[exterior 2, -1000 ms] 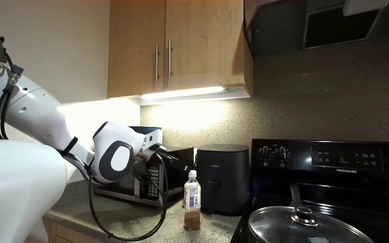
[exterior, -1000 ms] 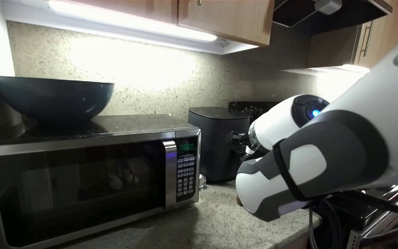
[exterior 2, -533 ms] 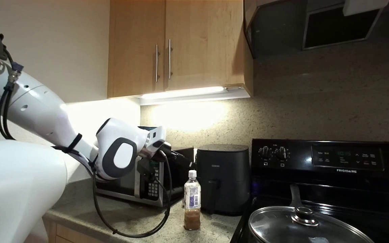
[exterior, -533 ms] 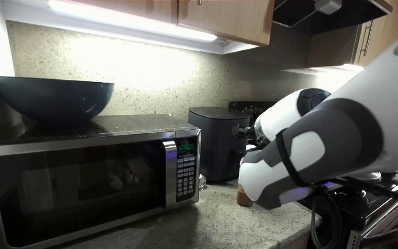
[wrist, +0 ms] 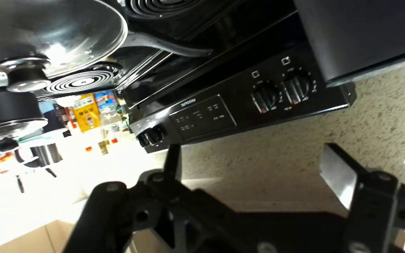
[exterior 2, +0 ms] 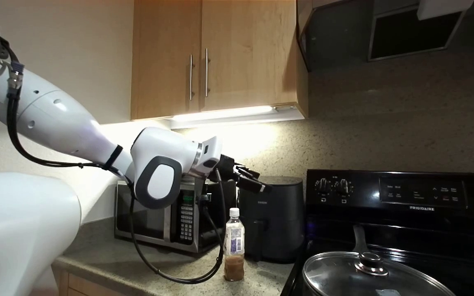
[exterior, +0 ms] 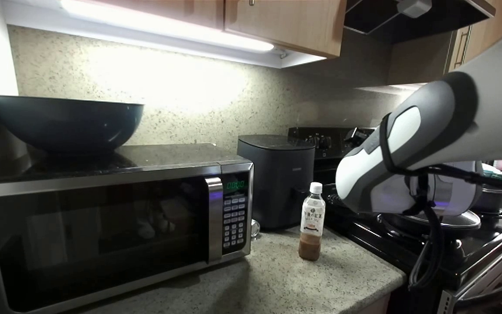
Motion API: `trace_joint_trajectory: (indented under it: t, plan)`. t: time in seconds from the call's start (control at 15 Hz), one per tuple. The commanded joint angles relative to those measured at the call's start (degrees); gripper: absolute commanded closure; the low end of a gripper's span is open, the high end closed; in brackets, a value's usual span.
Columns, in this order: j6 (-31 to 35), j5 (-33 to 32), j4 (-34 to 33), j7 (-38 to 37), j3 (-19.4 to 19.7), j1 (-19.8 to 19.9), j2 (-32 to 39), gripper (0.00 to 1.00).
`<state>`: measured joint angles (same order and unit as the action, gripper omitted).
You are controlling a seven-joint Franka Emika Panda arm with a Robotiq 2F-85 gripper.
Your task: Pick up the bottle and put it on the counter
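The bottle (exterior: 312, 226), small and clear with brown liquid, a pale label and a white cap, stands upright on the speckled counter (exterior: 273, 279). In both exterior views the bottle (exterior 2: 234, 242) is on the counter (exterior 2: 268, 276), beside the air fryer. My gripper (exterior 2: 263, 181) is above the bottle's cap and apart from it, in front of the air fryer's top. In the wrist view the gripper (wrist: 257, 165) has its fingers wide apart, with nothing between them. The bottle is out of the wrist view. In an exterior view the arm hides most of the gripper.
A microwave (exterior: 103, 235) with a dark bowl (exterior: 68, 124) on top stands beside the bottle. A black air fryer (exterior: 277, 187) stands behind it. The black stove (exterior 2: 405, 197) holds a lidded pan (exterior 2: 344, 271). A cabinet (exterior 2: 220, 53) hangs above. The arm's cable (exterior 2: 196, 280) loops near the bottle.
My gripper has risen and moved away from the bottle's cap, toward the stove side. The arm no longer covers the bottle in an exterior view. The bottle has stayed in place.
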<state>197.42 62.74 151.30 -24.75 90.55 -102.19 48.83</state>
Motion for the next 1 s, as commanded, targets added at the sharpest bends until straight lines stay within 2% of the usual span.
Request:
trace_joint_trajectory:
  t: [0.0, 0.07, 0.27, 0.33, 0.4, 0.53, 0.6, 0.93]
  plan:
    - [0.4, 2.3, 1.6, -1.4, 0.0, -1.5, 2.9, 0.00]
    - [0.5, 2.8, -0.1, 1.4, 0.3, 0.2, -0.1, 0.00]
    - [0.5, 2.9, -0.3, 1.4, -0.3, 0.0, 0.1, 0.00]
    - [0.5, 1.7, -0.9, 2.5, 1.7, -2.3, -5.2, 0.00]
    - [1.4, 1.6, -1.5, 2.8, 3.2, -3.0, -9.0, 0.00]
    - [1.7, 2.2, -2.0, 2.6, 7.9, -5.2, -12.6, 0.00]
    - [1.5, -0.2, -1.4, 0.0, 11.2, -6.9, -13.7, 0.00]
    - [-0.3, 1.7, -2.8, -1.9, 25.5, -14.5, -18.9, 0.00]
